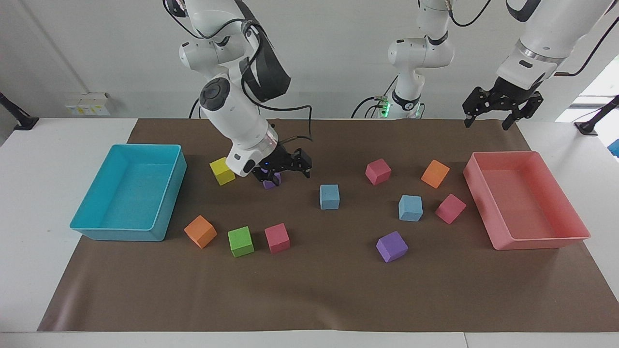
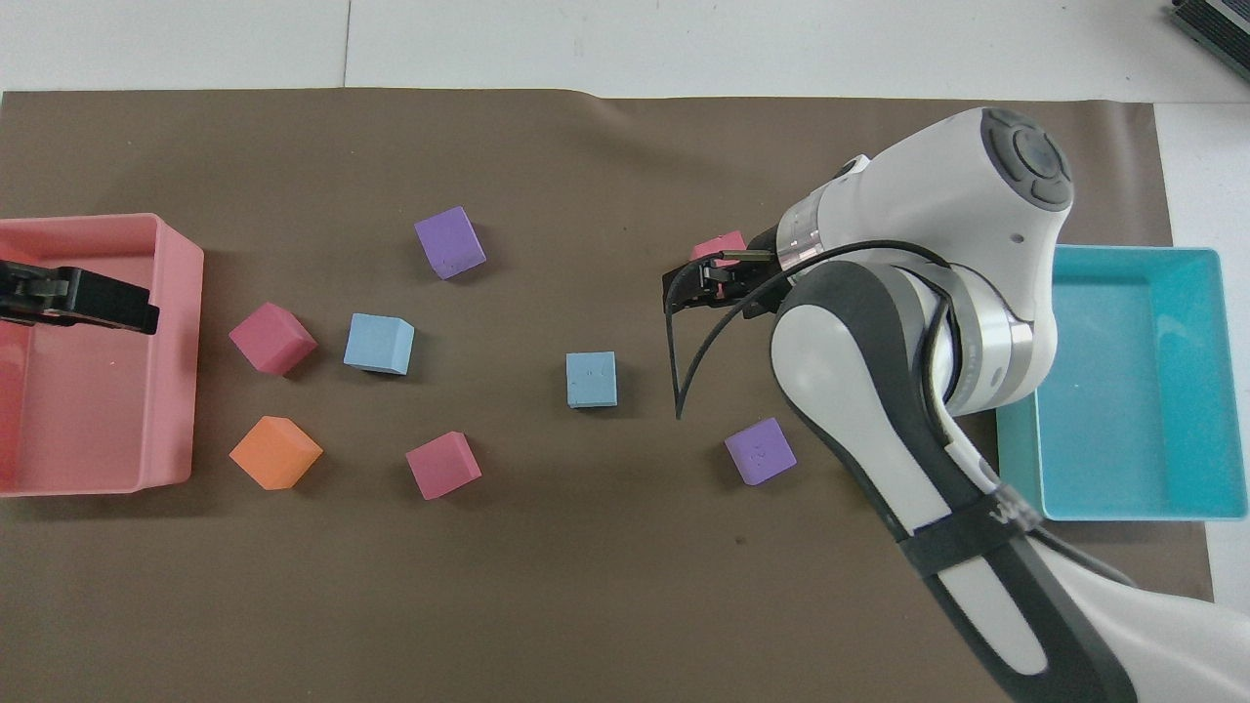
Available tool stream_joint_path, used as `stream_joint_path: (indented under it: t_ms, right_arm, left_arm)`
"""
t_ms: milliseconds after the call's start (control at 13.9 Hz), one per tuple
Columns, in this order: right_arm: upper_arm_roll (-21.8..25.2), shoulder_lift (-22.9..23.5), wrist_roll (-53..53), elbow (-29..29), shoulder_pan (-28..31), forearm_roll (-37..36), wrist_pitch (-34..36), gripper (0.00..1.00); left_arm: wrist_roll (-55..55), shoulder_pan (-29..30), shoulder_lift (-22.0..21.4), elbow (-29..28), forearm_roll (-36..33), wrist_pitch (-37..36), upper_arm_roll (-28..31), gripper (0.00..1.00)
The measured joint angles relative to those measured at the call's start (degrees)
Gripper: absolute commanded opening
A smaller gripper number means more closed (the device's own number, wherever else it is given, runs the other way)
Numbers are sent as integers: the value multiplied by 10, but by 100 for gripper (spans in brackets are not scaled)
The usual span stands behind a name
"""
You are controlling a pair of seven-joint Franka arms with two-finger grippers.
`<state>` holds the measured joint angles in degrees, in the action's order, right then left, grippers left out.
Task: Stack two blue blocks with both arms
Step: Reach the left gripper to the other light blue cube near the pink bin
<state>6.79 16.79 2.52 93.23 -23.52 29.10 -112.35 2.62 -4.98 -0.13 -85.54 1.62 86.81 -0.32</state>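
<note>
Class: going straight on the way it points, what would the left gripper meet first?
Probably the pink foam cube beside the pink tray; the left gripper hangs high, so depth is uncertain.

a plain white wall (image 1: 96, 53) rises at the far edge of a white table (image 1: 43, 203) under a brown mat (image 1: 309, 290); daylight enters through a window (image 1: 597, 92).

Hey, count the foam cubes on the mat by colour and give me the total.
Blue: 2
Purple: 2
Pink: 3
Orange: 2
Green: 1
Yellow: 1
Total: 11 cubes
</note>
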Motion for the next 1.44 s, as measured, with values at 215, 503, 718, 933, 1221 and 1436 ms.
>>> stream_joint_path:
  t_ms: [215,503,718,933,1221,1436]
  right_arm:
    - [0,1,-113,33,27,73,-4,25]
    - [0,16,-182,70,32,132,-15,0]
    - [-2,39,-189,95,30,190,-61,0]
    - [-4,64,-202,105,28,236,-80,0]
    - [-4,99,-233,106,28,282,-94,0]
    - [-4,120,-273,107,28,311,-94,0]
  left_arm:
    - [0,-7,3,-6,0,23,-3,100]
    - [0,-11,8,-40,0,67,-6,100]
    - [0,-22,10,-82,0,113,-6,100]
    - [0,-41,11,-136,0,165,-7,100]
    - [0,-70,18,-196,0,238,-7,100]
    - [0,-77,41,-208,0,276,-6,100]
